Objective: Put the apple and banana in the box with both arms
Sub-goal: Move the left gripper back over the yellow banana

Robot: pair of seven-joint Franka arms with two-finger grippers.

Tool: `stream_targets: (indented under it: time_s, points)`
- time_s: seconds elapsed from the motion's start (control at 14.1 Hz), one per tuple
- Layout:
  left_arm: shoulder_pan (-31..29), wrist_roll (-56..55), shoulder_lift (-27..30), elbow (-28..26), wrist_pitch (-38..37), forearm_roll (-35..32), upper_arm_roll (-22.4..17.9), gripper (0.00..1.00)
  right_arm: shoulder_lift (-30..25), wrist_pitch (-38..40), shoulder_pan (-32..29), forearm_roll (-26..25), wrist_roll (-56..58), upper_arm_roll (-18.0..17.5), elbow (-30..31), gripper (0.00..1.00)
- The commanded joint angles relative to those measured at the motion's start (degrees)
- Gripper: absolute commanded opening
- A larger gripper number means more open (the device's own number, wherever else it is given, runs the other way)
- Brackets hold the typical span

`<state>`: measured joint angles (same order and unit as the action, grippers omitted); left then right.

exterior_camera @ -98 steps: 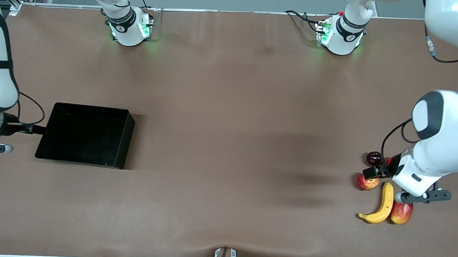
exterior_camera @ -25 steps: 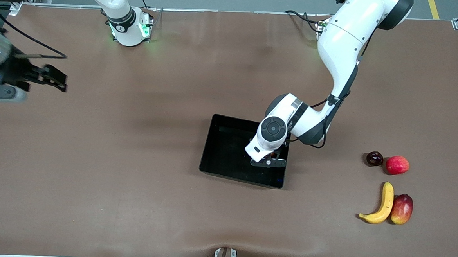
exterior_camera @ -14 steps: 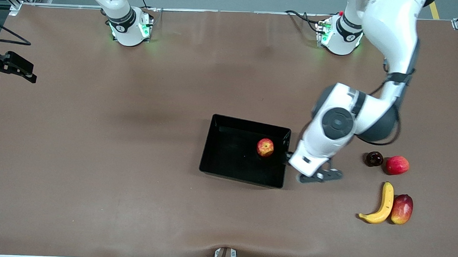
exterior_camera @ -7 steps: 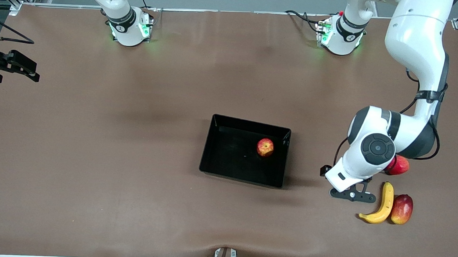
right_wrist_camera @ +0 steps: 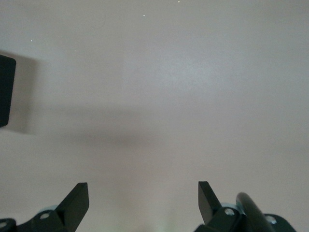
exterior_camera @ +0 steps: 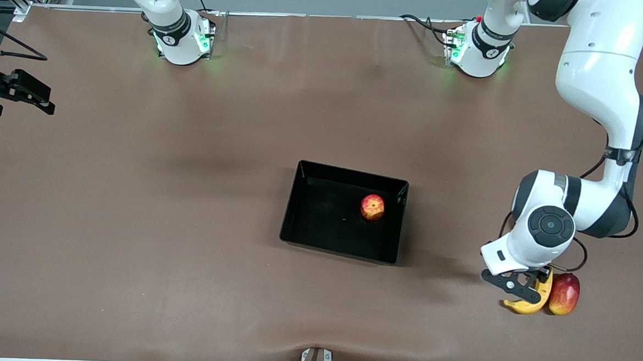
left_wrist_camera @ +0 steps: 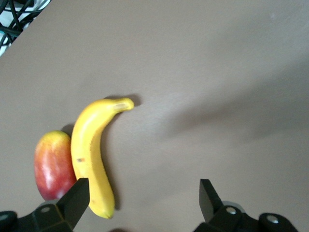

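Two arms are seen: the left arm is bent sharply down at its end of the table, and the right arm waits. The box sits mid-table with the apple inside. The banana lies touching a mango-like fruit. The left gripper is held above the banana, fingers spread wide. The right gripper is spread wide over bare table.
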<state>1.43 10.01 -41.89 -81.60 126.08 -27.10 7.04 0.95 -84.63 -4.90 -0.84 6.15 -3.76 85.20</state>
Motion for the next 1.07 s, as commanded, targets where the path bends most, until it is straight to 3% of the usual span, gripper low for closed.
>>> stream_targets:
  time_s: [0.0,0.36,0.78,1.0]
  points:
    - [-1.17,7.62,-1.96,0.04,4.77,-3.21,0.25,1.00,-1.48,-0.36,-0.46,1.28,0.27,-0.10,1.46,1.00]
    - [-6.79,26.27,-5.83,0.13,17.60,-2.34,0.43,1.00,-1.48,-0.10,-0.64,1.28,0.18,-0.10,1.46,1.00]
    - [-9.95,30.41,-9.43,1.53,22.36,-2.34,0.43,1.00,-1.39,0.16,-0.82,1.64,-0.08,0.07,1.46,1.00]
    - [-10.49,33.49,-10.93,3.11,23.59,-2.25,0.43,0.95,-1.39,0.16,-0.82,1.64,-0.08,0.16,1.46,1.00]
